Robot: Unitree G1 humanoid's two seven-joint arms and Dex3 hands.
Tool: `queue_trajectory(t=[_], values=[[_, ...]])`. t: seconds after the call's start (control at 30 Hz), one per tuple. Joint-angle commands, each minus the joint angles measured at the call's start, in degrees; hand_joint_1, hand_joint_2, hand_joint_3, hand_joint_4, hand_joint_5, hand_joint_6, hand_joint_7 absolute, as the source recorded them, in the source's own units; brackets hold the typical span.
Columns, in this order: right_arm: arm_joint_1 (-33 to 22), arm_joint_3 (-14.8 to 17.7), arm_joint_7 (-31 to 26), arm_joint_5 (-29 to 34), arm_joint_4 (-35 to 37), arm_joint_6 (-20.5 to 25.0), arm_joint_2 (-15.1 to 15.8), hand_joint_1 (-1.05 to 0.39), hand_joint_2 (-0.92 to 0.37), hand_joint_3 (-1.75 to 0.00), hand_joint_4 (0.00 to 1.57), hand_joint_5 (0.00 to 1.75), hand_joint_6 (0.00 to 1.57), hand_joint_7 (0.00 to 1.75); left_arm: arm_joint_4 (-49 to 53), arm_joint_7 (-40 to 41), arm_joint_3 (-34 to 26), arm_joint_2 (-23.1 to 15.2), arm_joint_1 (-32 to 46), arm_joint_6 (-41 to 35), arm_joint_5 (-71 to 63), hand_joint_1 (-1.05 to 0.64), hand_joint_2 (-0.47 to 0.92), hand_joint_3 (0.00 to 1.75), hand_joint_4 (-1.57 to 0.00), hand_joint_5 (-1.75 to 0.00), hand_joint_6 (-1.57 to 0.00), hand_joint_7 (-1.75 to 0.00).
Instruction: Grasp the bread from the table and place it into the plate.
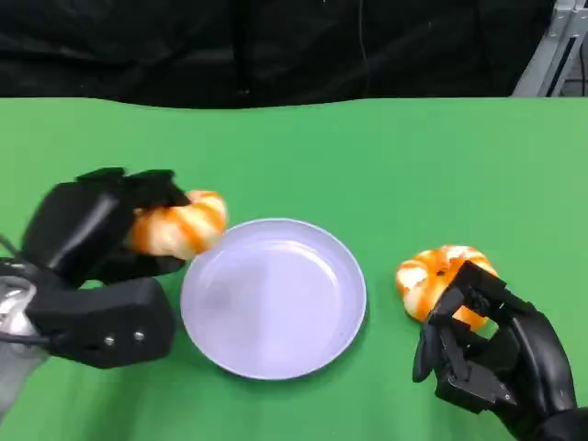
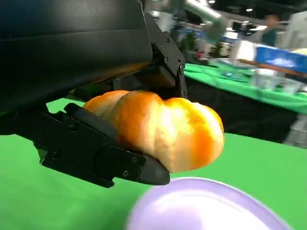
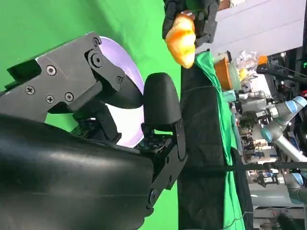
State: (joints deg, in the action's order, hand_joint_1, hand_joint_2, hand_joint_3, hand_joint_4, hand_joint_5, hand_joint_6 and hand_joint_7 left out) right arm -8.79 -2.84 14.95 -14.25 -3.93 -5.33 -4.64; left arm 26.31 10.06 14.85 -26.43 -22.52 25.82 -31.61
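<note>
Orange bread (image 1: 179,225) is gripped in the left hand (image 1: 96,230), raised just beside the plate (image 1: 273,358) rim; right hand (image 1: 491,354) closed, empty.

Right hand (image 3: 120,124) in the foreground, its black fingers (image 3: 162,103) closed with nothing between them, over the green counter (image 3: 53,24). Behind them, the lilac plate (image 3: 125,81). By the plate's left rim, the left hand (image 3: 192,17) holds an orange-glazed bread roll (image 3: 181,38).
</note>
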Motion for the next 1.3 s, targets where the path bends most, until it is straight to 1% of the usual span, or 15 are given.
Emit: queue_trajectory(t=[0.03, 0.13, 0.37, 0.5, 0.7, 0.8, 0.83, 0.87, 0.9, 0.97, 1.0, 1.07, 1.1, 1.2, 1.3], values=[[-0.15, 0.46, -0.32, -0.4, -1.16, 0.12, 0.46, -0.08, -0.58, -1.19, 0.84, 1.75, 0.63, 1.7, 2.52, -0.65, 2.14, 1.95, -0.56, 2.51, -0.68, -0.05, 0.9, 0.33, -0.63, -1.74, -0.69, -1.4], [-0.15, 0.44, -0.47, -0.37, -1.31, 0.29, 0.42, -0.08, -0.59, -1.19, 0.84, 1.75, 0.63, 1.7, 4.82, -0.76, 3.73, 3.88, -1.75, 3.43, -1.44, -0.09, 0.92, 0.35, -0.61, -1.75, -0.6, -1.52], [-0.07, 0.18, -1.17, 0.19, -1.33, 0.16, 0.31, -0.08, -0.59, -1.2, 0.85, 1.75, 0.63, 1.7, 7.38, -1.01, 6.41, 7.43, -4.13, 2.92, -3.62, -0.16, 0.92, 0.35, -0.63, -1.71, -0.66, -1.4], [-0.02, 0.04, -1.32, 0.23, -1.15, -0.09, 0.08, -0.07, -0.59, -1.21, 0.86, 1.75, 0.64, 1.71, 9.9, -2.05, 7.39, 9.09, -5.88, 1.65, -3.61, -0.13, 0.92, 0.36, -0.65, -1.64, -0.71, -1.28], [0.01, -0.15, -1.24, 0.39, -0.72, -0.78, -0.06, -0.08, -0.58, -1.21, 0.86, 1.75, 0.64, 1.71, 15.2, -0.57, 8.62, 10.88, -8.52, 2.28, -4.15, -0.1, 0.92, 0.34, -0.71, -1.44, -0.84, -0.92], [-0.28, -0.44, -1.59, 0.79, -1.2, -0.53, -0.2, -0.08, -0.58, -1.21, 0.86, 1.75, 0.63, 1.72, 17.35, -0.26, 9.16, 11.1, -9.54, 3.11, -4.84, -0.1, 0.92, 0.31, -0.69, -1.39, -0.89, -0.79], [-0.31, -0.46, -1.59, 0.87, -1.13, -0.67, -0.31, -0.08, -0.58, -1.22, 0.85, 1.75, 0.63, 1.72, 17.71, -0.58, 9.35, 11.03, -9.7, 3.01, -5.0, -0.12, 0.92, 0.3, -0.7, -1.25, -0.92, -0.65], [-0.31, -0.46, -1.59, 0.91, -1.04, -0.79, -0.38, -0.08, -0.58, -1.22, 0.85, 1.75, 0.63, 1.72, 17.96, -0.77, 9.5, 10.97, -9.81, 2.94, -5.07, -0.17, 0.92, 0.26, -0.7, -1.05, -0.97, -0.4], [-0.29, -0.41, -1.56, 0.8, -1.02, -0.65, -0.4, -0.07, -0.58, -1.22, 0.85, 1.75, 0.63, 1.72, 17.47, -2.43, 9.85, 10.6, -9.84, 1.87, -5.2, -0.18, 0.92, 0.25, -0.7, -0.97, -1.0, -0.3], [-0.3, -0.38, -1.61, 0.69, -1.2, -0.33, -0.43, -0.08, -0.57, -1.21, 0.84, 1.75, 0.63, 1.71, 16.36, -4.99, 10.54, 9.79, -9.81, 0.35, -5.63, -0.39, 0.92, 0.27, -0.63, -0.32, -0.86, -0.08], [-0.32, -0.38, -1.62, 0.64, -1.34, -0.18, -0.42, -0.08, -0.57, -1.21, 0.84, 1.75, 0.63, 1.71, 15.76, -6.24, 10.86, 9.36, -9.77, -0.25, -5.88, -0.49, 0.92, 0.29, -0.55, -0.17, -0.77, -0.04], [-0.34, -0.37, -1.59, 0.59, -1.5, -0.06, -0.37, -0.08, -0.57, -1.21, 0.85, 1.75, 0.63, 1.71, 15.0, -7.79, 11.13, 8.87, -9.64, -0.8, -6.1, -0.63, 0.92, 0.32, -0.41, -0.04, -0.63, -0.01], [-0.41, -0.39, -1.7, 0.73, -1.56, -0.14, -0.39, -0.08, -0.58, -1.21, 0.85, 1.75, 0.63, 1.71, 14.57, -8.71, 11.42, 8.52, -9.54, -1.18, -6.39, -0.66, 0.92, 0.33, -0.39, -0.02, -0.61, 0.0], [-0.5, -0.39, -1.67, 0.67, -1.81, 0.03, -0.28, -0.07, -0.58, -1.21, 0.85, 1.75, 0.63, 1.71, 13.53, -12.01, 12.35, 7.57, -9.33, -2.19, -6.85, -0.79, 0.92, 0.44, -0.11, 0.0, -0.42, 0.0], [-0.48, -0.28, -1.73, 0.54, -1.85, 0.09, -0.31, -0.08, -0.57, -1.2, 0.86, 1.75, 0.64, 1.71, 13.19, -14.28, 12.75, 6.97, -9.09, -2.37, -6.72, -0.86, 0.92, 0.51, -0.01, 0.0, -0.32, 0.0]])
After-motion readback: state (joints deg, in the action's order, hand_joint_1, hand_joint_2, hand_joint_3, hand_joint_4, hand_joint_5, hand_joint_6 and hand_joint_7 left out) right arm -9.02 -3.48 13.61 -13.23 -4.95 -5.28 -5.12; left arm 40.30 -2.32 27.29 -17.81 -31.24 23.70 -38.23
